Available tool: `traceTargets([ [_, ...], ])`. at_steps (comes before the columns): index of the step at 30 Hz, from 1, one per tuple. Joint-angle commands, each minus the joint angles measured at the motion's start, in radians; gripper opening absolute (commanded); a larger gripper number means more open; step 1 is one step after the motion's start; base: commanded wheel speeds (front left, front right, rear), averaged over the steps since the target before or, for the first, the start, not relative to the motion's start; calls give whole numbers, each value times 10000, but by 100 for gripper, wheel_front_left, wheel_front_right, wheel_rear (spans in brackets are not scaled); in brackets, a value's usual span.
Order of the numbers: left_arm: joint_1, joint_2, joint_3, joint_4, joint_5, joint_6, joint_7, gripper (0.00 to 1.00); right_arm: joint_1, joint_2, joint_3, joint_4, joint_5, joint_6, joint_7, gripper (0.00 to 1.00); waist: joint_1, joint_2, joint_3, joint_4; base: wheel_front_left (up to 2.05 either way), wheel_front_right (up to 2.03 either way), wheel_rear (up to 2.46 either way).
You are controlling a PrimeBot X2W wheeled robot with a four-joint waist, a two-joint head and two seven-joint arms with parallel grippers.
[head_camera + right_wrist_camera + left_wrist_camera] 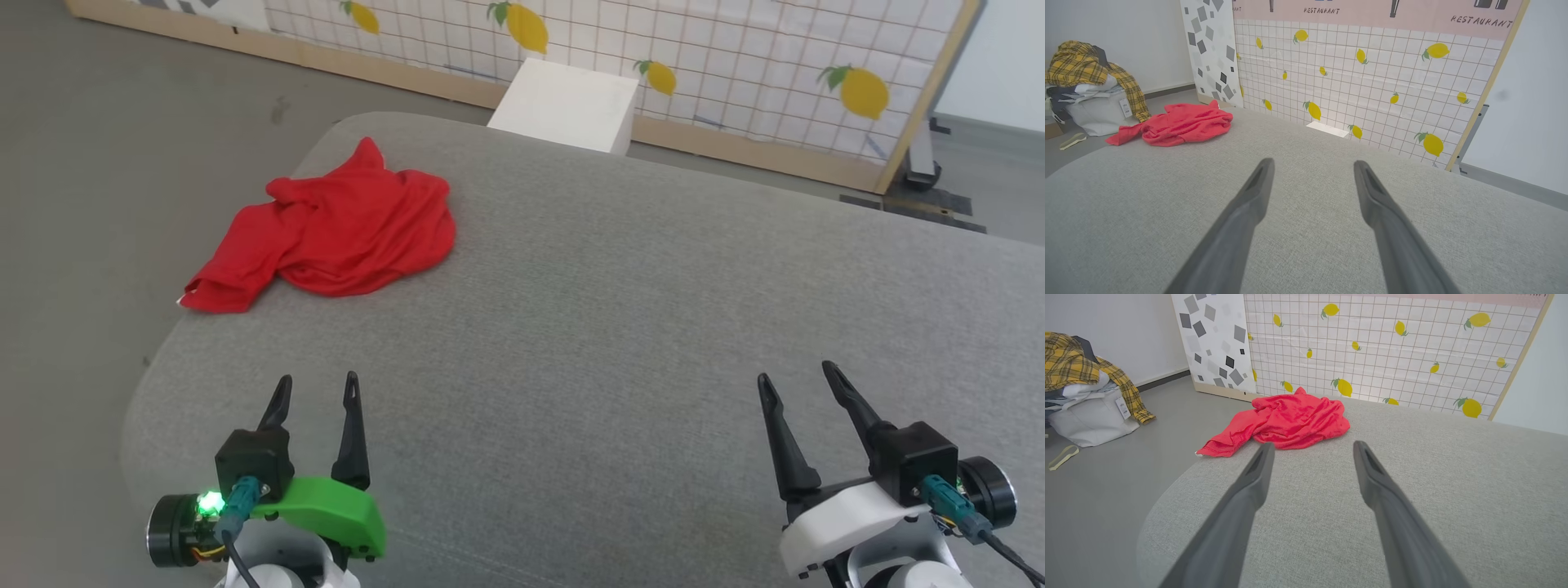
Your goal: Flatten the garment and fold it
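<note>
- The head view looks forward and down from high above the table (571, 327). The left gripper (318, 377) sits at its bottom left, the right gripper (794, 371) at its bottom right.
- The left wrist view sits low, close over the table. It looks out along the left fingers (1255, 477) at the garment (1286, 424), which is near.
- The right wrist view is low too. It looks along the right fingers (1255, 192) at the lemon wall (1372, 90). Here the garment is far off to the left.
- All three views share the table, the garment and the lemon wall.
- Both wrist views also share the clothes pile (1081, 375) on the floor.
</note>
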Motion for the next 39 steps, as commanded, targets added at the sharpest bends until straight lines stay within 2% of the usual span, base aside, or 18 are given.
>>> traceTargets([
  [1,-149,94,-32,46,-128,112,-93,100,-126,11,29,35,50,-8,-121,100,0,0,-18,174,0,0,0],
  [39,-128,377,-402,415,-949,730,-876,100,-225,19,68,377,250,-13,-918,100,0,0,-24,2007,0,0,0],
])
